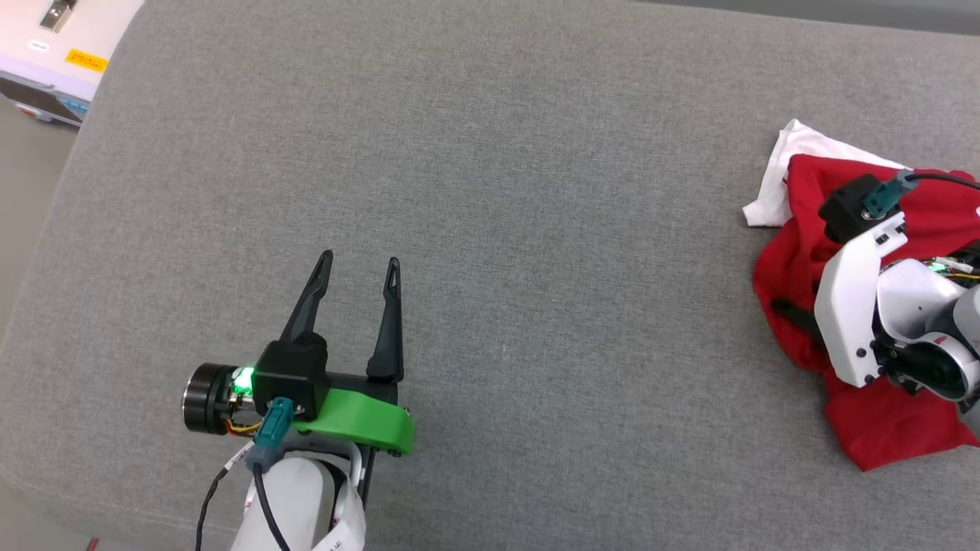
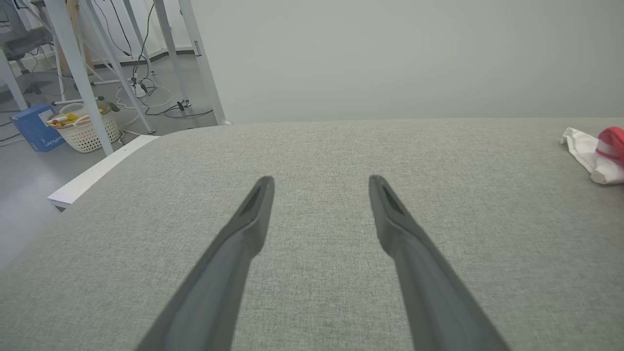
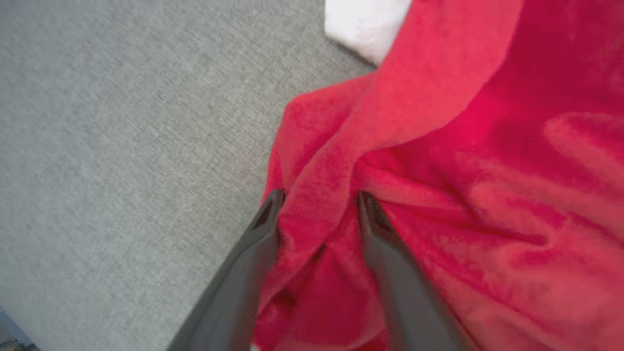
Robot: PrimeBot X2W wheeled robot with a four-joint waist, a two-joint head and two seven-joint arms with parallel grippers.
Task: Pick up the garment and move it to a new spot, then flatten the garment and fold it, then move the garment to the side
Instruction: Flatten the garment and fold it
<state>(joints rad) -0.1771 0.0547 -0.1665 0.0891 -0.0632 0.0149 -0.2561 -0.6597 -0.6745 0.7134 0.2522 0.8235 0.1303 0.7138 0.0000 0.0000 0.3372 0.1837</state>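
Head view: at lower left, the left gripper is held over the grey surface, fingers apart. At far right the garment is bunched, red and white. The right gripper is set astride a red fold; a firm clamp cannot be confirmed.

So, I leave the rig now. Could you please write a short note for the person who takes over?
Left end effector: open, holding nothing, over a bare part of the gray fabric surface.
Right end effector: open, fingers astride a raised fold of the red T-shirt; no firm pinch visible yet.
T-shirt: crumpled at the surface's right side, white sleeve sticking out.
Done: nothing completed.
Left: grasp it, move it to a new spot, flatten, fold, set aside.
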